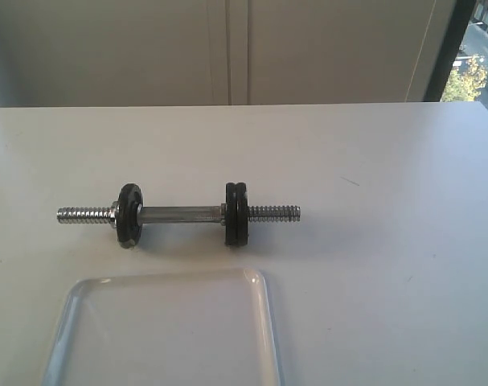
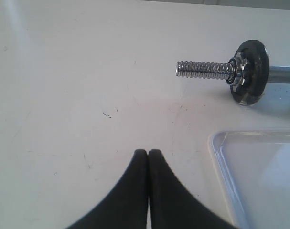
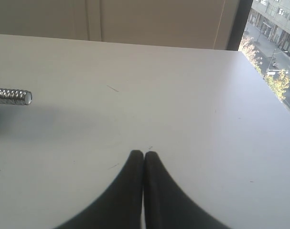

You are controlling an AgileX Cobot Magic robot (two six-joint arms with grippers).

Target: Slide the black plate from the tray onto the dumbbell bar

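Left tool (image 2: 148, 151) and right tool (image 3: 144, 153) both clenched on nothing. Tray (image 1: 266, 322): no disc in its visible part. Black plate (image 1: 243, 214) apparently already on the dumbbell bar (image 1: 182, 214), against another disc. Likely heavy, rigid, matte; I'd grip its rim.

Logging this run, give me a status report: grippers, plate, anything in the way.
Both shut, empty: left gripper, right gripper. Visible part of tray holds no plate; dumbbell bar carries one black plate left, two right. No obstruction in view.
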